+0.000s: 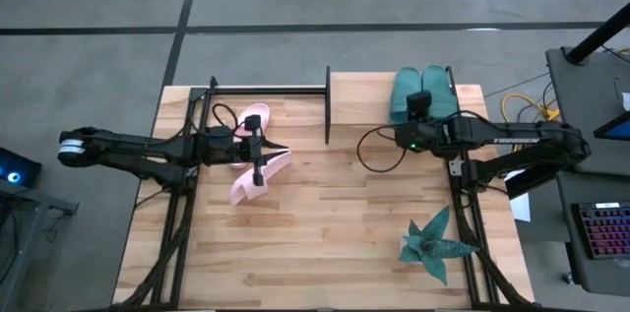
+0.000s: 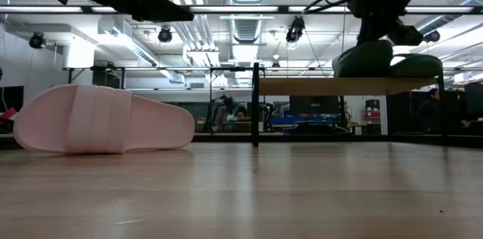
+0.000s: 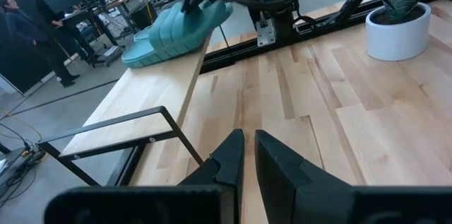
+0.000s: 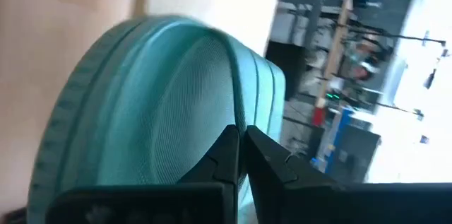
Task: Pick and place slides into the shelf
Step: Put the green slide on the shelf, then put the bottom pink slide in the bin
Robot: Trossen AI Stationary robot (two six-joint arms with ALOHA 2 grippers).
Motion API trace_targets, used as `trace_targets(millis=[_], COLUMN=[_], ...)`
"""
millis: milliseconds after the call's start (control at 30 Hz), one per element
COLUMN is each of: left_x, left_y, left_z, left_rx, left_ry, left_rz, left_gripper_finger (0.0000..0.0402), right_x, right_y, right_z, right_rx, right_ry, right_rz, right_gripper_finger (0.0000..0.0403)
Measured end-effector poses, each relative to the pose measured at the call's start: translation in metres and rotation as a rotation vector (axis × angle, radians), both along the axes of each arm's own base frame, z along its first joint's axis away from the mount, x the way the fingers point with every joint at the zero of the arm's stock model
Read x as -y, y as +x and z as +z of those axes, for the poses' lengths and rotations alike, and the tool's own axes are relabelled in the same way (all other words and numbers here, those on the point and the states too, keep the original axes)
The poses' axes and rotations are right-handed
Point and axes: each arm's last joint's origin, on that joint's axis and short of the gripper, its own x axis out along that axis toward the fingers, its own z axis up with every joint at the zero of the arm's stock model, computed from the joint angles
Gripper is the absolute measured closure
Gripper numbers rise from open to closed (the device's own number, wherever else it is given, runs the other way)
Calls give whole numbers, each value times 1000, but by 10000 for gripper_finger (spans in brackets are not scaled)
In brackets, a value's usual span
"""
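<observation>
Looking level, the low view alone shows the teal slides (image 2: 389, 56) raised on the shelf (image 2: 343, 85), under the right end effector (image 4: 242, 139) with pressed-together fingers, while pale pink slides (image 1: 242, 189) lie left on the desk (image 1: 335, 223) beneath the left end effector (image 3: 248, 143), likewise closed.

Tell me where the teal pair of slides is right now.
In the high view, the teal slides sit side by side on the shelf, at its right end on the table's far side, with the right gripper directly over them.
</observation>
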Motion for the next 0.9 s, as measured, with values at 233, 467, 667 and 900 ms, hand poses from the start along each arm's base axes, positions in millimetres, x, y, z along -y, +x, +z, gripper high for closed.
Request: trace_targets(millis=[233,467,667,900], left_x=[0,0,0,0], left_y=[0,0,0,0], left_z=[0,0,0,0], left_rx=[0,4,5,5], left_ry=[-1,-2,-3,-3], left_rz=[0,0,0,0], left_gripper_finger=[381,381,381,381], right_x=[-1,-1,-2,-2], right_y=[2,2,-4,-1], right_z=[-3,-5,-7,10], right_rx=[27,61,-7,62], right_ry=[86,113,117,117], right_rz=[14,-18,-21,-24], right_gripper_finger=[389,353,297,242])
